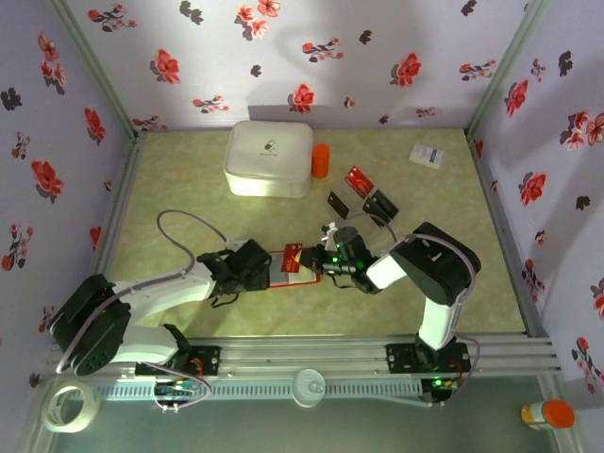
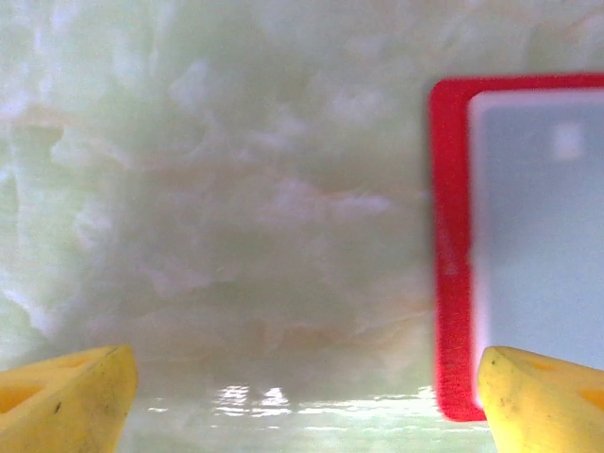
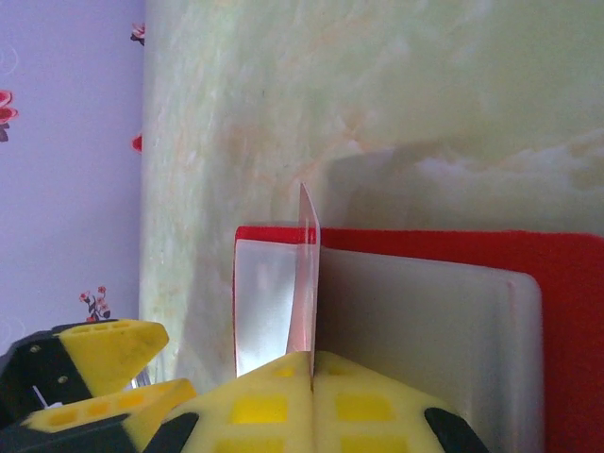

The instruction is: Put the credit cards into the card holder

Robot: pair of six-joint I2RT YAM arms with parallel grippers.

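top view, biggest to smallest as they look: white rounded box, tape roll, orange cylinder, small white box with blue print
1. white rounded box
2. tape roll
3. orange cylinder and small white box with blue print: these look about alike, so they are not ranked against each other.

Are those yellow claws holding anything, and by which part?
The right gripper pinches a credit card by one edge, edge-on above the card holder. The left gripper is open, holding nothing.
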